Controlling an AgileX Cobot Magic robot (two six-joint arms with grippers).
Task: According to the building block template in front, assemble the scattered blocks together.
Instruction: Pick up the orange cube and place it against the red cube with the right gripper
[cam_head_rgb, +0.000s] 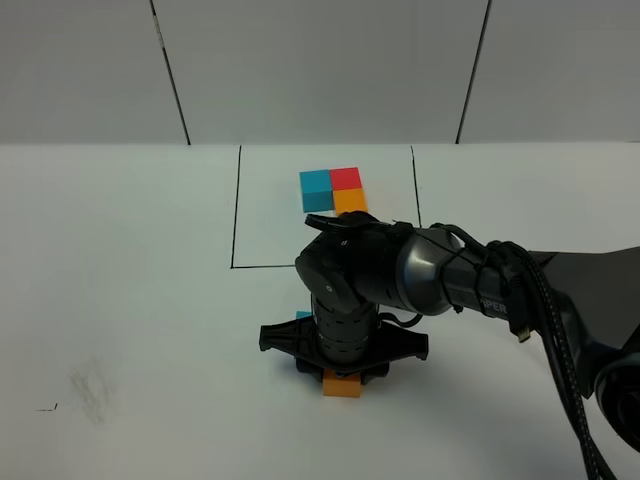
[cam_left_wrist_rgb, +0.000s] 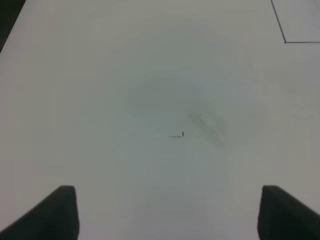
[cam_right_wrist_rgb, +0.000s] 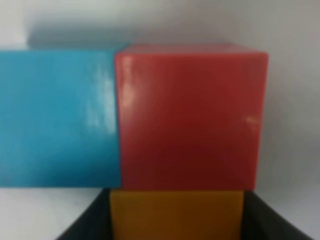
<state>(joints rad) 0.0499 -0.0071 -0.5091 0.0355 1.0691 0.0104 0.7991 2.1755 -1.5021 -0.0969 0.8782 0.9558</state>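
Three template cubes sit joined inside the drawn rectangle. Three loose cubes meet: blue cube, red cube, orange cube pinched by the right gripper. Left gripper spread over the worktop.

We see even, soft overhead light; the close glossy red cube beyond the right claw looks blurred, with faint glare.

White worktop, marked with a thin black drawn rectangle toward the far side. Inside that frame, a template of blue, red and orange cubes joined in an L. Nearer, an orange cube touching a red cube, with a blue cube against the red; a grey smudge at the near left
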